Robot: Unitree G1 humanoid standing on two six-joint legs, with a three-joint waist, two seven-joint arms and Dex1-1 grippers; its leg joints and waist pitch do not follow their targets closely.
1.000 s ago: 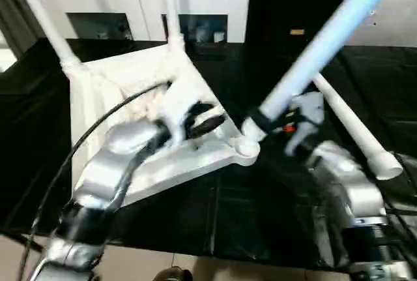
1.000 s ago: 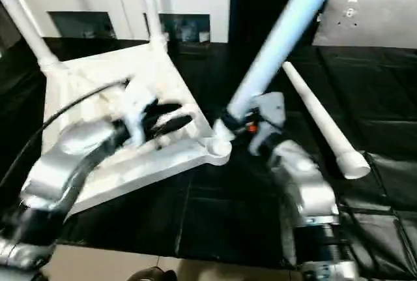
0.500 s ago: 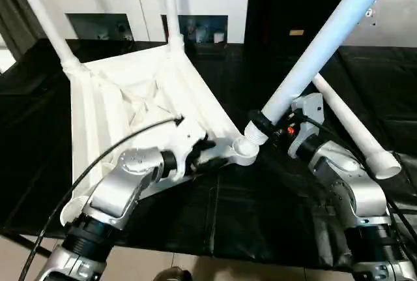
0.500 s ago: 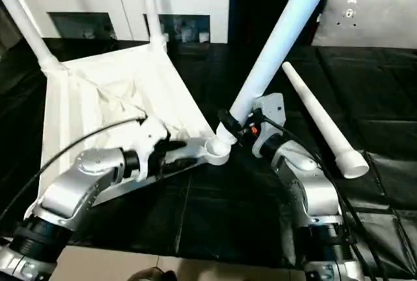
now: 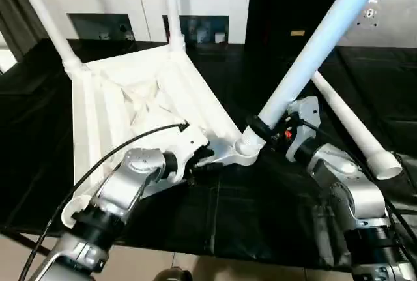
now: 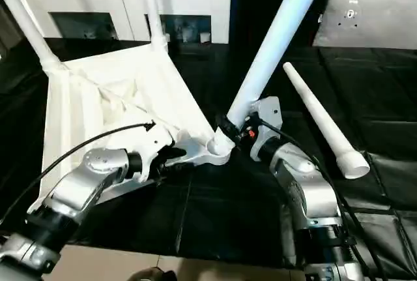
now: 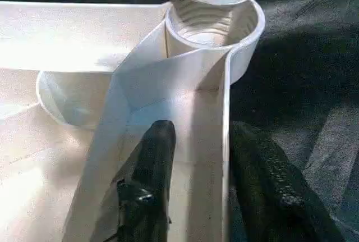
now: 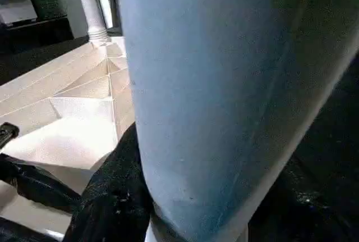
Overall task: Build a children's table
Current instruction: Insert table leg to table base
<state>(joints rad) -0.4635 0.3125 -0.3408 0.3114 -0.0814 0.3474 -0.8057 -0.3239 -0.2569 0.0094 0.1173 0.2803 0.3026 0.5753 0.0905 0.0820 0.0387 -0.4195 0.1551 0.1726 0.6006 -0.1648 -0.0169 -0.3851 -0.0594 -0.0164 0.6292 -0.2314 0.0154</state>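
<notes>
The white plastic rectangular tabletop [image 5: 140, 108] is seen lying ribbed underside up on the black cloth-covered surface [image 5: 260, 209], with two white tubular legs [image 5: 44, 17] already standing in its far corner sockets. The rim wall beside the near round corner socket [image 7: 216, 28] is straddled by the left gripper [image 7: 210, 169], one black finger [image 7: 151, 163] inside and one outside, not yet pinching it. A long white tubular leg [image 5: 313, 49] is clasped near its threaded end by the right gripper [image 5: 264, 128], its tip held at that socket. Another white leg [image 5: 355, 128] lies loose nearby.
</notes>
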